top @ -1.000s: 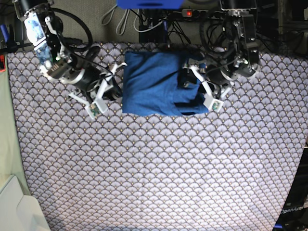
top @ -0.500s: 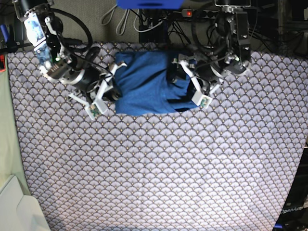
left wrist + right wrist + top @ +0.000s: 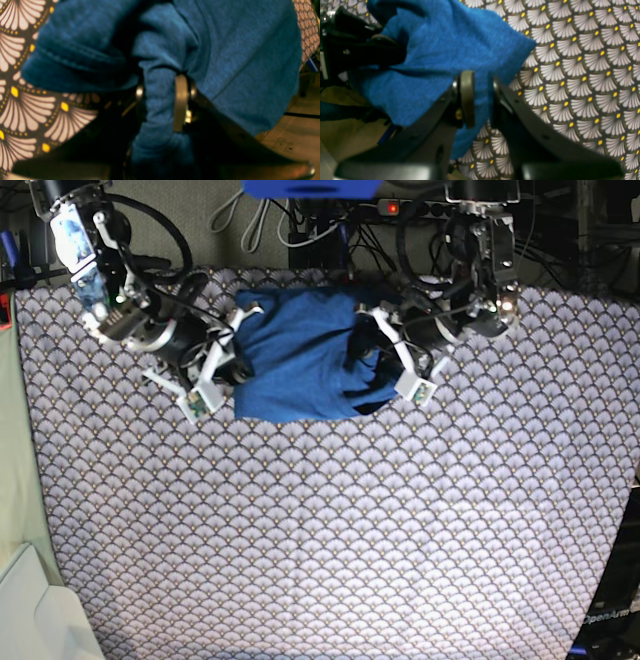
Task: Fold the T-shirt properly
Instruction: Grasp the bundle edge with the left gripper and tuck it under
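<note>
Shirt is soft, floppy knit; left claw pinches a bunched edge, good spot; right claw holds nothing.

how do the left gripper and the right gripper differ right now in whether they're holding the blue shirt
The left gripper pinches a bunched, rope-like roll of the T-shirt; the right gripper holds none of it.
In the base view, the left gripper sits at the shirt's right side and the right gripper at its left side.
Only the left is shut on the fabric, above the scallop-patterned cloth.
</note>
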